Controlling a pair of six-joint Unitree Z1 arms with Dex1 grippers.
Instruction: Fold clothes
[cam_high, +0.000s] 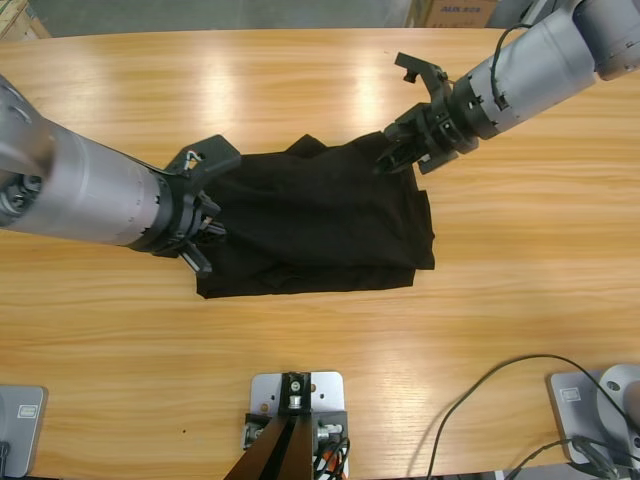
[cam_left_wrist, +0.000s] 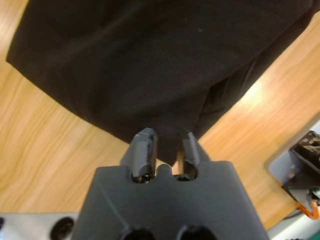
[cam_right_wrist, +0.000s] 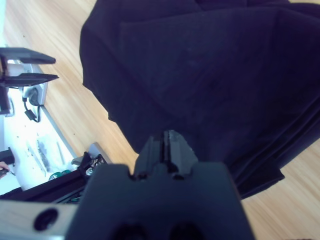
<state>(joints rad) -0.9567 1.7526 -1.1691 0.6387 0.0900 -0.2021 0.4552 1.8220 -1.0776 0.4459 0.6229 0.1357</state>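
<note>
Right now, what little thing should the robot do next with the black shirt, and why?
Probably move the left gripper in over the shirt's front left corner. Both grippers hover over the fabric's edge, the right gripper on the opposite side, and the shirt lies folded in layers on the table, bunched and uneven along the left edge.

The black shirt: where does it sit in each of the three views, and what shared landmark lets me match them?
High view: the black shirt lies folded at the table's centre, an arm at each side.
Left wrist view: it fills the upper frame, one edge at the left gripper.
Right wrist view: it fills the upper right, above the right gripper.
Shared landmark: the wooden table under it.
</note>
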